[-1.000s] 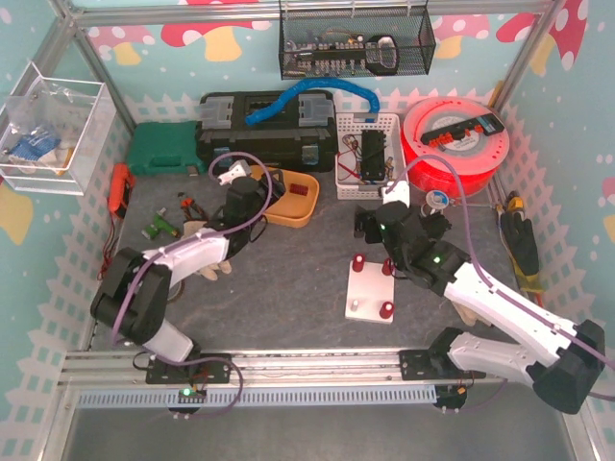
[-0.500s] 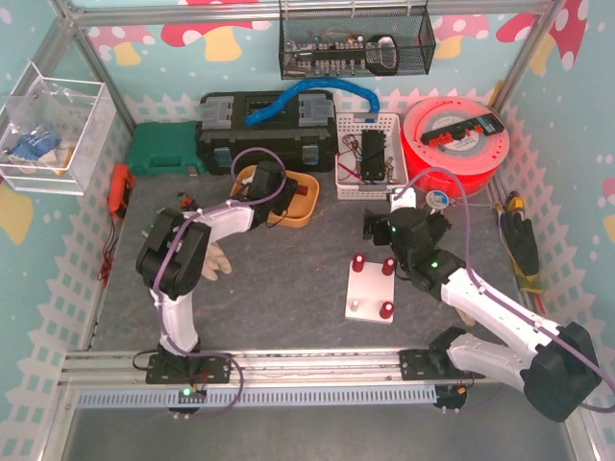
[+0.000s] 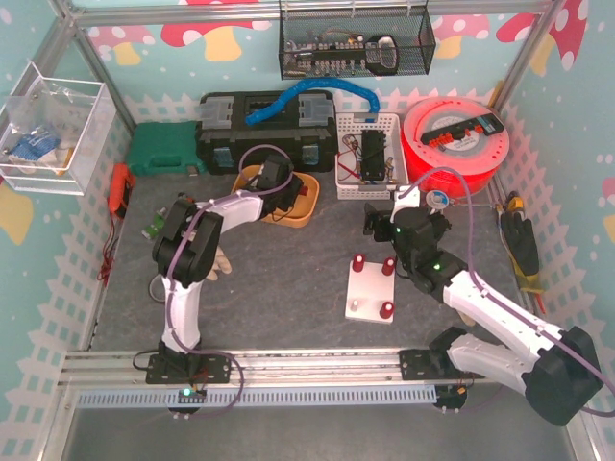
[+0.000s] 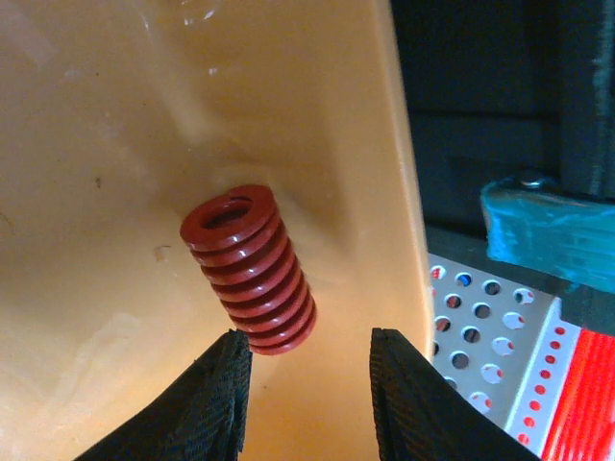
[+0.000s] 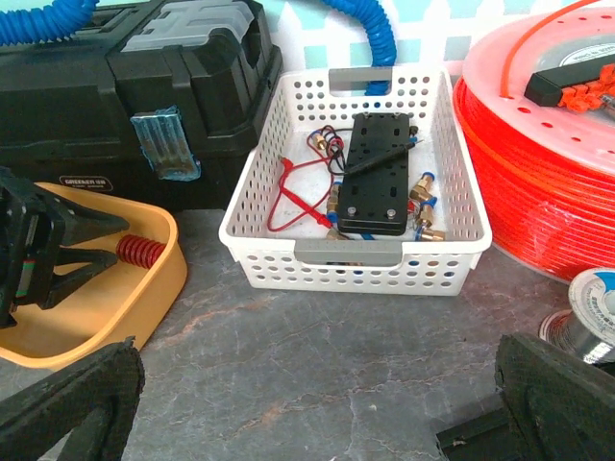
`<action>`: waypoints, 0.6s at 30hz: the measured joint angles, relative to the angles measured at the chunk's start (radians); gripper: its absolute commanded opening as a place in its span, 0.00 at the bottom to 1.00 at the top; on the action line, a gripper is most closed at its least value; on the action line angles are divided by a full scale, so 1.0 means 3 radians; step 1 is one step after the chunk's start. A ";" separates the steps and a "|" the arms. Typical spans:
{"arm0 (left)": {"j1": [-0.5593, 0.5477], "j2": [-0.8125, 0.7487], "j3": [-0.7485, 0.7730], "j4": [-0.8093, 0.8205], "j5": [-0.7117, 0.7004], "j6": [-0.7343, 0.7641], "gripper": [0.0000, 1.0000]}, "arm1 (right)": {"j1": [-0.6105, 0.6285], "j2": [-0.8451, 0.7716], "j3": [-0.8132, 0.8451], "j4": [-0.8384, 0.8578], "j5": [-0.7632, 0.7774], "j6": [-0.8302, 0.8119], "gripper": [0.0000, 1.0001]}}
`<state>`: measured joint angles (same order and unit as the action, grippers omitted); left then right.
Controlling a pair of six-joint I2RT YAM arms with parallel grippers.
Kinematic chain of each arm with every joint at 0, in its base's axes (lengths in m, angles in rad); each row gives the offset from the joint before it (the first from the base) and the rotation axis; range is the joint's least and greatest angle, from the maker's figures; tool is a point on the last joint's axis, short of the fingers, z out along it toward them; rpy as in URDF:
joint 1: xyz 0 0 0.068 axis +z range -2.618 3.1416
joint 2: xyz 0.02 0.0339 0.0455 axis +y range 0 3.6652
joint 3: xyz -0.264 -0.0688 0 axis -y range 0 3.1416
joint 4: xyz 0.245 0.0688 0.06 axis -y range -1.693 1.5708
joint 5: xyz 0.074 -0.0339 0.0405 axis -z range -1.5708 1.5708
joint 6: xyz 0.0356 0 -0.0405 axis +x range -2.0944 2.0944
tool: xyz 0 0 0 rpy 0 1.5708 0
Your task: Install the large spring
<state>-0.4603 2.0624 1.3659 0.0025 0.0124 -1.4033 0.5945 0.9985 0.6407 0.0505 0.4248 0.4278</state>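
Note:
The large red spring point(image 4: 252, 269) lies in the orange tray point(image 4: 115, 144), tilted, its near end level with my left fingertips. My left gripper point(image 4: 306, 346) is open over the tray, its left finger close beside the spring's end, not gripping it. The spring also shows in the right wrist view point(image 5: 141, 252) and from above point(image 3: 301, 189). A white base plate point(image 3: 368, 291) with red pegs lies mid-table. My right gripper point(image 5: 317, 384) is open and empty, high over the grey table behind the plate point(image 3: 380, 219).
A white perforated basket point(image 5: 356, 252) with a black block and cables stands right of the tray. A black toolbox point(image 3: 264, 134) is behind, an orange filament spool point(image 3: 452, 144) at the back right, a green case point(image 3: 165, 149) at the back left.
My left arm has turned and come down over the orange tray, and its gripper now sits over the spring. My right arm has shifted only slightly.

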 measured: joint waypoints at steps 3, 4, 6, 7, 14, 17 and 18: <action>0.0000 0.0084 0.0067 -0.0053 -0.0001 0.0001 0.39 | 0.0000 0.0003 -0.0015 0.0013 0.0001 0.0008 0.99; 0.0000 0.0103 0.0083 -0.0070 -0.0001 0.0001 0.40 | 0.0000 0.0003 -0.0024 0.0015 0.0003 0.0010 0.99; 0.0000 0.0139 0.0098 -0.0092 -0.0001 0.0000 0.40 | 0.0000 0.0003 -0.0042 0.0017 0.0003 0.0010 0.99; 0.0000 0.0154 0.0100 -0.0098 -0.0001 0.0000 0.41 | 0.0000 0.0003 -0.0048 0.0019 0.0003 0.0010 0.99; 0.0000 0.0237 0.0179 -0.0140 -0.0001 0.0000 0.44 | 0.0000 0.0003 -0.0057 0.0033 0.0003 0.0010 0.99; 0.0003 0.0296 0.0254 -0.0148 0.0000 0.0000 0.44 | -0.0001 0.0003 -0.0058 0.0034 0.0005 0.0010 0.99; 0.0003 0.0323 0.0280 -0.0146 0.0000 0.0001 0.44 | -0.0001 0.0003 -0.0060 0.0034 0.0008 0.0010 0.99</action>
<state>-0.4595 2.1593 1.4498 -0.0414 0.0124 -1.4029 0.5941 0.9993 0.6228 0.0608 0.4271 0.4309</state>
